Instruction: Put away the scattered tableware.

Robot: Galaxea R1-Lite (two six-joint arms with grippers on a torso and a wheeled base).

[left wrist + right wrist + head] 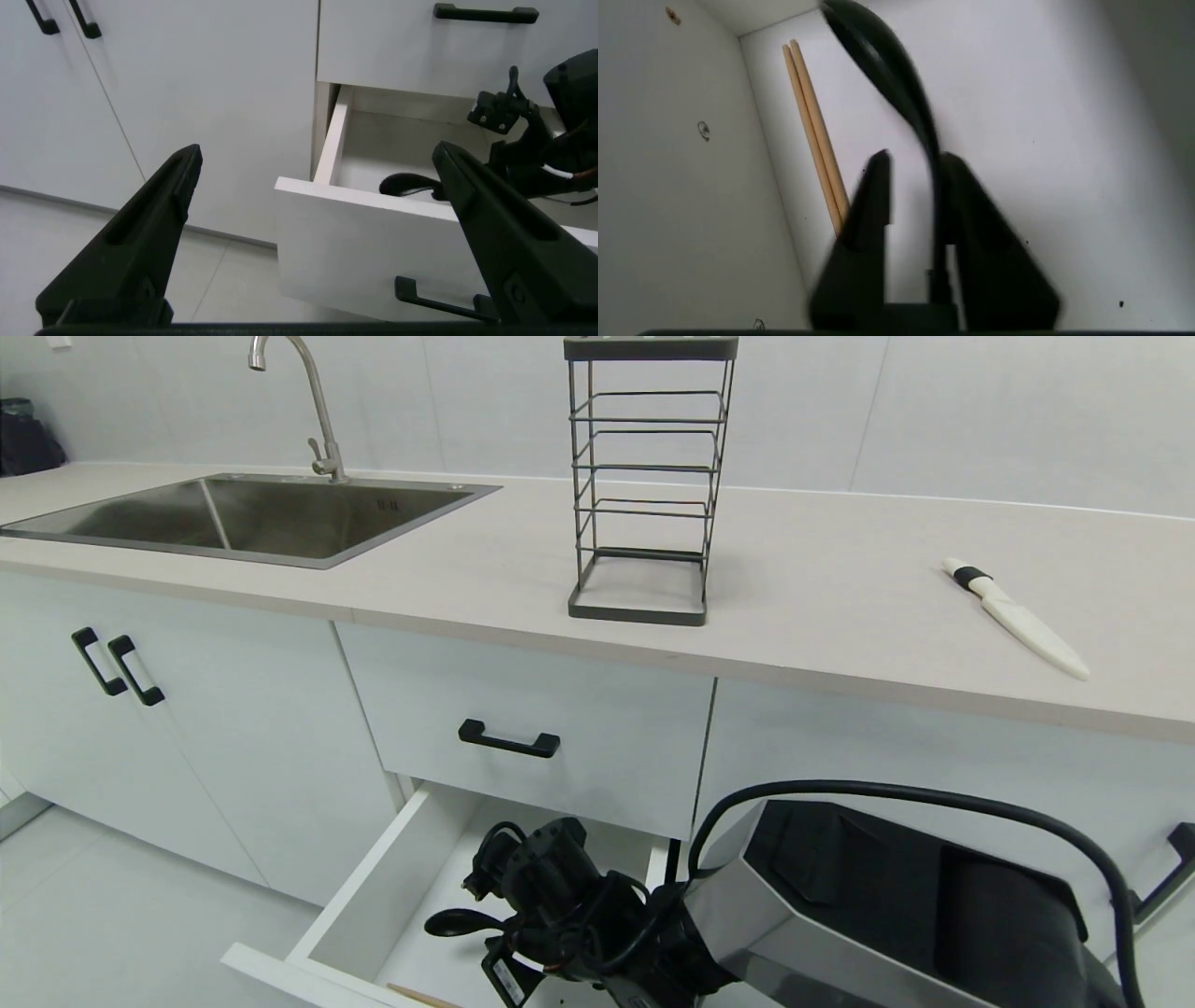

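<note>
1. Right hand (915, 166) opening around the black spoon (878, 51), bowl beyond its fingertips, low inside the open drawer (359, 896): probably for set-down.
2. Chopsticks (814, 140) lie just beside this hand.
3. Left hand (318, 154) released, empty, facing the drawer front.
4. Knife (1016, 616) lies on the counter (840, 551), well above both hands.

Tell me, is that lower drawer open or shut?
Open. The drawer stands pulled out, its white inside bare to view, with chopsticks lying in it and the right gripper opening around a black spoon over it.

sink (280, 513) left | faucet (313, 392) behind sink | wire rack (651, 348) upright, counter (840, 579) centre
</note>
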